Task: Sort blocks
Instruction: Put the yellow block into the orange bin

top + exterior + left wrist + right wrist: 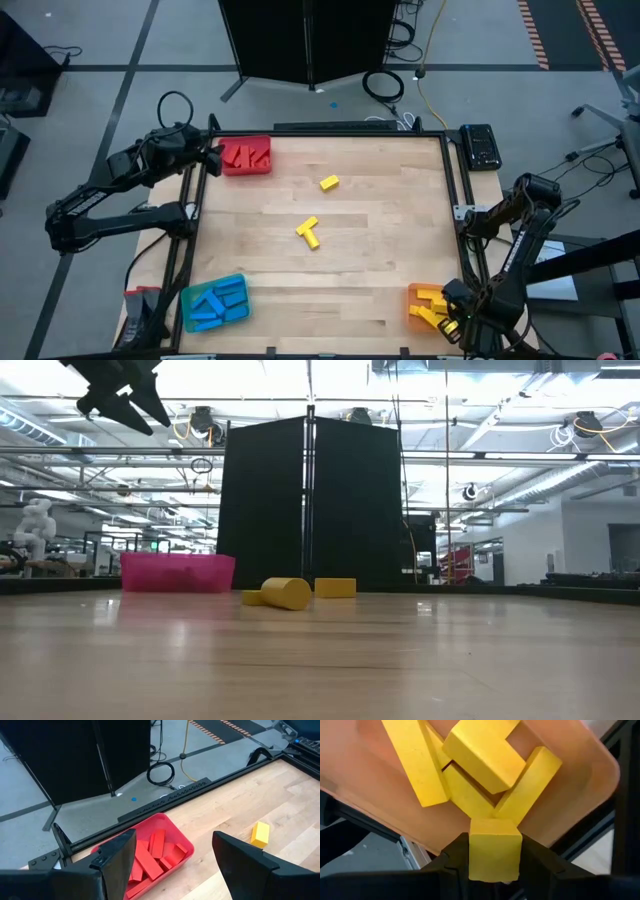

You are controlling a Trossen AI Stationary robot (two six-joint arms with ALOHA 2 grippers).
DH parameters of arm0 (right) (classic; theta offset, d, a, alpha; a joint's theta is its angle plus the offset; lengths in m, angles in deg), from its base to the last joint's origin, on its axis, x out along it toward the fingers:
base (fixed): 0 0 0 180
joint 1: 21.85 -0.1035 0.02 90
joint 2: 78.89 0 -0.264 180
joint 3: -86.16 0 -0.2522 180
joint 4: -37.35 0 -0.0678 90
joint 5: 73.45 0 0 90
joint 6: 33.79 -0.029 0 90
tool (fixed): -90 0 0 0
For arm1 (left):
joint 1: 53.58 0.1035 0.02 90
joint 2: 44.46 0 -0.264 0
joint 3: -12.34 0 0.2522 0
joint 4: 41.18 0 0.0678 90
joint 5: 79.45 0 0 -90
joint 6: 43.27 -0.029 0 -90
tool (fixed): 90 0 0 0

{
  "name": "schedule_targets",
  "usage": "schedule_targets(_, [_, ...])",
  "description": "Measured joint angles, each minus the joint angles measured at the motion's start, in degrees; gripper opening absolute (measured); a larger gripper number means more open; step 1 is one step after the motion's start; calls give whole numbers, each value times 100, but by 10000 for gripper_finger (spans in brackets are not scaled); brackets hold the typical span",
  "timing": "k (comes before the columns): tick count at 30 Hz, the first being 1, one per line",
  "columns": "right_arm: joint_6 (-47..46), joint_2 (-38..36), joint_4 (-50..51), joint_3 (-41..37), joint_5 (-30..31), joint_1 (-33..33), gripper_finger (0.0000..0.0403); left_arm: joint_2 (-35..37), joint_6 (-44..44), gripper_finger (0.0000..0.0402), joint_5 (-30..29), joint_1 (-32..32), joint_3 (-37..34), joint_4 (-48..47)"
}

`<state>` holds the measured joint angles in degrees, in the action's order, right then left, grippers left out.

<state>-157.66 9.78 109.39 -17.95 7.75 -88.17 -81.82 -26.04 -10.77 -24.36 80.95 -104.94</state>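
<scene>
Block [495, 849] end in right claw [495, 870] (rest hidden)

The table [380, 270] is surfaced in pale wood planks with a smooth, faintly glossy finish, and it is framed by dark matt metal rails [455, 190]. The red tray [172, 832], the blue tray [188, 300] and the orange tray [365, 775] are seen to be of smooth moulded plastic, the red one slightly translucent in the low view, while the yellow blocks [480, 755] and red blocks [150, 862] show flat, matt, solid-coloured faces. The left gripper [170, 865] and right gripper [495, 855] are formed of dark matt plastic-looking fingers.
</scene>
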Motion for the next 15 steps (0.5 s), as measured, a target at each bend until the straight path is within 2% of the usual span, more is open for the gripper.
schedule_targets(4, [2,0,-172,-111,0,0,116,0,-2,267,0,-1,0,0])
schedule_targets(10, [51,0,-218,-155,-9,61,203,0,-109,267,0,-1,0,0])
schedule_targets(15, [286,0,-215,-155,41,186,234,0,-109,267,0,1,0,0])
